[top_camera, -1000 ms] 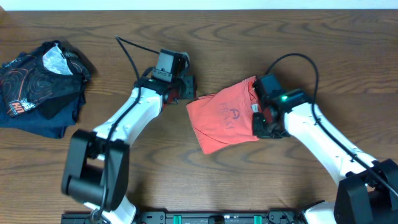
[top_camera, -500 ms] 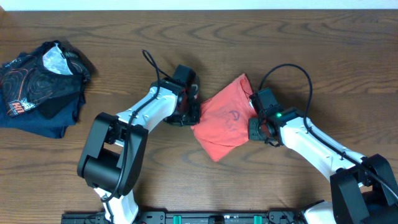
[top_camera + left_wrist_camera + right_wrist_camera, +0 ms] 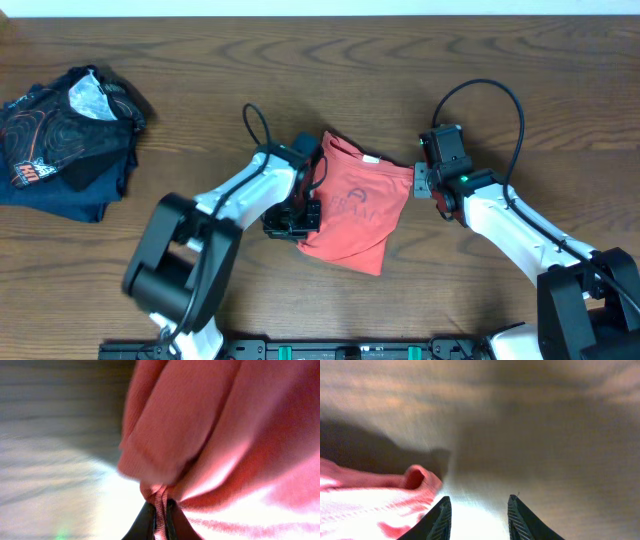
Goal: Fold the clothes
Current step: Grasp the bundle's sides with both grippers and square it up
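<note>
I judge a fold is under way. The left fingers pinch the left edge of the T-shirt, which lies folded in the middle of the bench. The right fingers stand apart and empty, just beside its right edge. Next they should catch that edge and straighten the cloth. The dark garment lies well apart, no obstacle.

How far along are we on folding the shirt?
Done: the main folds are made; the T-shirt is a compact, slightly lopsided shape. In hand: the left gripper pinches its edge; the right gripper is open beside it, holding nothing. Left: straightening the edges of the folded shirt.
</note>
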